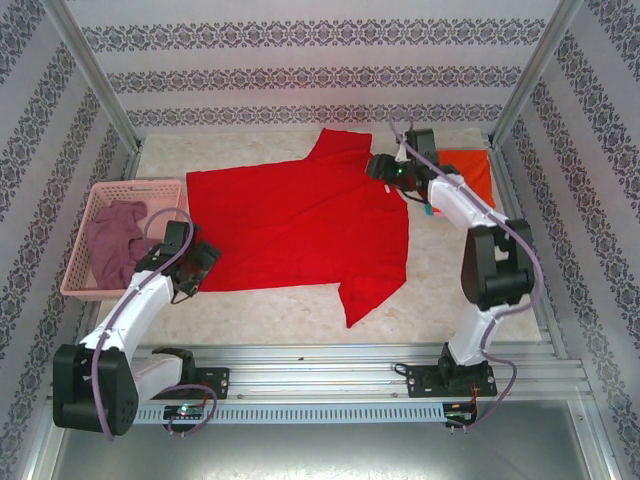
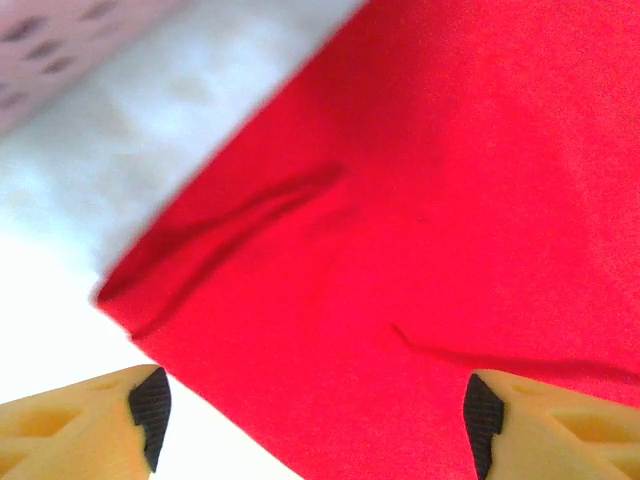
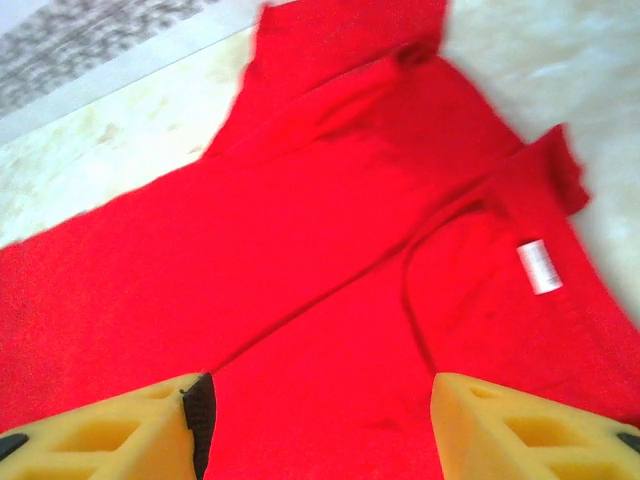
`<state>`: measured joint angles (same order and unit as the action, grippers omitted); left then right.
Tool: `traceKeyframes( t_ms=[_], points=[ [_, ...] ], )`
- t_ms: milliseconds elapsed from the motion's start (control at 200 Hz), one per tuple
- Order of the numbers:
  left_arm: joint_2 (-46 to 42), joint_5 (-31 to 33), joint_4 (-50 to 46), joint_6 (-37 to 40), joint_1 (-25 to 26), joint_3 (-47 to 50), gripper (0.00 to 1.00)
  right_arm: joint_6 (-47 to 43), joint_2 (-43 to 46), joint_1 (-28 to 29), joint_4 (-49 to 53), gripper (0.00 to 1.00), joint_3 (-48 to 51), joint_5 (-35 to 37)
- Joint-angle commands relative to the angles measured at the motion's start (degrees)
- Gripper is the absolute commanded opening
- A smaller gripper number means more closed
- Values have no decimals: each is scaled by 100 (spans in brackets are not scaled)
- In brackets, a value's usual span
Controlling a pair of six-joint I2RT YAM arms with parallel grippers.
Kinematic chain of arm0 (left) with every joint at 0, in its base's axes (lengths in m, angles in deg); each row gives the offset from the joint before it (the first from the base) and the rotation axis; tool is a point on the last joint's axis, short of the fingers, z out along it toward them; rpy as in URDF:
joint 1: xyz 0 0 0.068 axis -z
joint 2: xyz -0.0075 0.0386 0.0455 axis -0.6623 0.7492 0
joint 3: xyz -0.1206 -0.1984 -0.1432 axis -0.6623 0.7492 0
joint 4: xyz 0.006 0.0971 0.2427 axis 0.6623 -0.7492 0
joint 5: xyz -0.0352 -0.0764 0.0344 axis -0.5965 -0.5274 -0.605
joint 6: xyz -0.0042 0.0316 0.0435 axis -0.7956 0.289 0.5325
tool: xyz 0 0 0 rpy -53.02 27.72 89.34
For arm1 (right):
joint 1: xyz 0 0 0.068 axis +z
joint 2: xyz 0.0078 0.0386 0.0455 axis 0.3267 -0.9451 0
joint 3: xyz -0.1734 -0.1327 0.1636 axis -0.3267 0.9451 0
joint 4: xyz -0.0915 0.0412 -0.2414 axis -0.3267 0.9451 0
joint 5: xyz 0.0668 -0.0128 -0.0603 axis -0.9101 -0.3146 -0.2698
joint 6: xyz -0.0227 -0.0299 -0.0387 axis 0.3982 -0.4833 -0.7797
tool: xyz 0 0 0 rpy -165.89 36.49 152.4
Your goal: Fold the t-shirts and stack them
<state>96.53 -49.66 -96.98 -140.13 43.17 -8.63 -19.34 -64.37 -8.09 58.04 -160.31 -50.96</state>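
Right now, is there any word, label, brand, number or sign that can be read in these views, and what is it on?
No text can be read.
White tag by the collar of the red shirt: too blurred to read.
Walls: printed ornament only, no letters.

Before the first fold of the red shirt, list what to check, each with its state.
1. The red shirt spread flat on the table: ok, slight creases near the hem.
2. The left gripper open over the hem corner: ok.
3. The right gripper open above the collar side, near the label: ok.
4. Cloth pinched by either gripper: not ok, neither holds any.
5. The mauve shirt inside the basket: ok.
6. The orange shirt apart from the red one: cannot tell, the right arm covers the gap.
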Motion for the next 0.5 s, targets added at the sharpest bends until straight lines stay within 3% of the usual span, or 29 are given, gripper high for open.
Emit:
traceKeyframes(
  t_ms=[0,355,495],
  points=[
    [223,121,-85,-281,-281,121,70,-526,278,242,-416,60,662,395],
    [1146,-180,405,-624,-477,164,51,-565,634,290,-344,61,1382,514],
    [1083,-124,345,-616,-490,169,35,-523,658,291,-353,61,1423,501]
  ],
)
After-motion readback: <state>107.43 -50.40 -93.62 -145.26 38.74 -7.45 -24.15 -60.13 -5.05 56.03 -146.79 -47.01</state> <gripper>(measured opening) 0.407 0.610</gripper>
